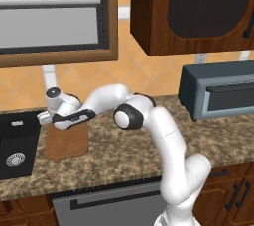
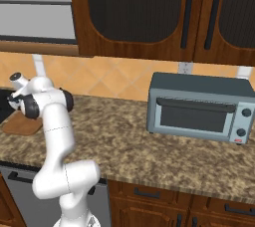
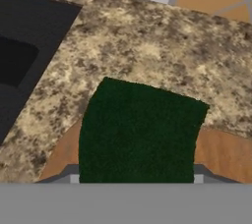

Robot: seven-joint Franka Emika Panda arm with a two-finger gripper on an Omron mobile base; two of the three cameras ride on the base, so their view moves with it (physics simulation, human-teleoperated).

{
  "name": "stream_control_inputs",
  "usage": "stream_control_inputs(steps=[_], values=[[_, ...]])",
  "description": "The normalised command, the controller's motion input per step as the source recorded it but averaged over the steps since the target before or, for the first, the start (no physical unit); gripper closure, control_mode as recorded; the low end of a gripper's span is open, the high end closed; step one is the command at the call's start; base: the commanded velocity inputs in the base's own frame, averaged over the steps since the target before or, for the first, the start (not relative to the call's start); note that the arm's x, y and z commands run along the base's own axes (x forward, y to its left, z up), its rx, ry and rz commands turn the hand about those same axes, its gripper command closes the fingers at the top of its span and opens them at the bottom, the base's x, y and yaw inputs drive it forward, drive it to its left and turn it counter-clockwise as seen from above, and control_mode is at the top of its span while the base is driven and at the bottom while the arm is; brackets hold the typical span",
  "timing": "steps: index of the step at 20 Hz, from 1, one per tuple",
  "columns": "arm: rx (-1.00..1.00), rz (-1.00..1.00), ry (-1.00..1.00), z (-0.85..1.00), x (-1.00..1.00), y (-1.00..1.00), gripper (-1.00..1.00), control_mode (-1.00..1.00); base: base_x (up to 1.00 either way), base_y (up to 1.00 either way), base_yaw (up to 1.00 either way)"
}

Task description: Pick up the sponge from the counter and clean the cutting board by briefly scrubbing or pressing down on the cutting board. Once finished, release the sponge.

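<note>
Pincer: clamped on the sponge, a finger at each side of it, poised over the cutting board's far edge.
Sponge: dark green, held in the pincer, hanging across the cutting board's far edge; contact with the wood not discernible.
Cutting board: brown wood, flat on the table beside the sink.
Table: speckled granite, carrying the cutting board.
Step, as judged: sponge in hand, scrub or press and release likely remaining.
Risk: sponge overhanging the cutting board's far edge, so a press could land partly on granite instead of wood.
Risk: release there could drop the sponge off the cutting board, or toward the sink.
Sink: black basin, touching or just beside the cutting board.
Toaster oven: grey, well apart from the cutting board, out of the way.
Obstacles: none seen on the cutting board itself.
</note>
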Motion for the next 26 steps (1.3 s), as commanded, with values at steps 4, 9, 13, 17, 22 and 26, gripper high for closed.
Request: stream_control_inputs(steps=[4, 9, 13, 17, 22, 26], values=[[0.02, -0.04, 0.00, -0.16, -0.11, 0.30, 1.00, -1.00, 0.00, 0.00, 0.00], [0.02, -0.04, 0.00, -0.14, -0.19, 0.34, 1.00, -1.00, 0.00, 0.00, 0.00], [0.01, -0.03, -0.02, -0.01, -0.32, 0.46, 1.00, -1.00, 0.00, 0.00, 0.00], [0.00, -0.04, -0.01, -0.24, -0.42, 0.23, 1.00, -1.00, 0.00, 0.00, 0.00], [0.00, -0.05, -0.03, -0.22, -0.71, 0.00, 1.00, -1.00, 0.00, 0.00, 0.00], [0.00, -0.06, 0.00, -0.14, -0.65, 0.00, 1.00, -1.00, 0.00, 0.00, 0.00]])
